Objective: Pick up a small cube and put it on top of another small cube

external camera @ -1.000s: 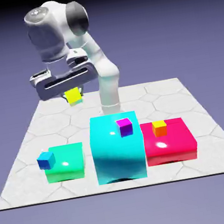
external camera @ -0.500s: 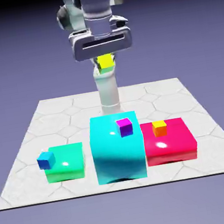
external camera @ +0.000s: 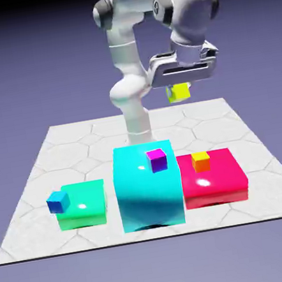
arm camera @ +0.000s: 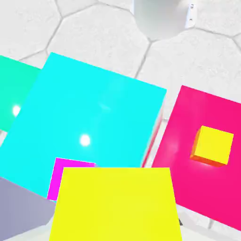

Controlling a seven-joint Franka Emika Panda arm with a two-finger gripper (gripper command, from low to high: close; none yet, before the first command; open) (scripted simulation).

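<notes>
The small cube looks light and rigid with smooth faces that could slip; it is best held flat across two opposite sides, as the gripper holds it now, clamped shut on it high above the pink block. A second ago, the gripper carried it well toward the exterior view's left of that block, over the far surface.

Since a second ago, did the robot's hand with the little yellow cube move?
Yes. The hand carried the small cube across to the exterior view's right, from above the green block's side to above the pink block.
</notes>
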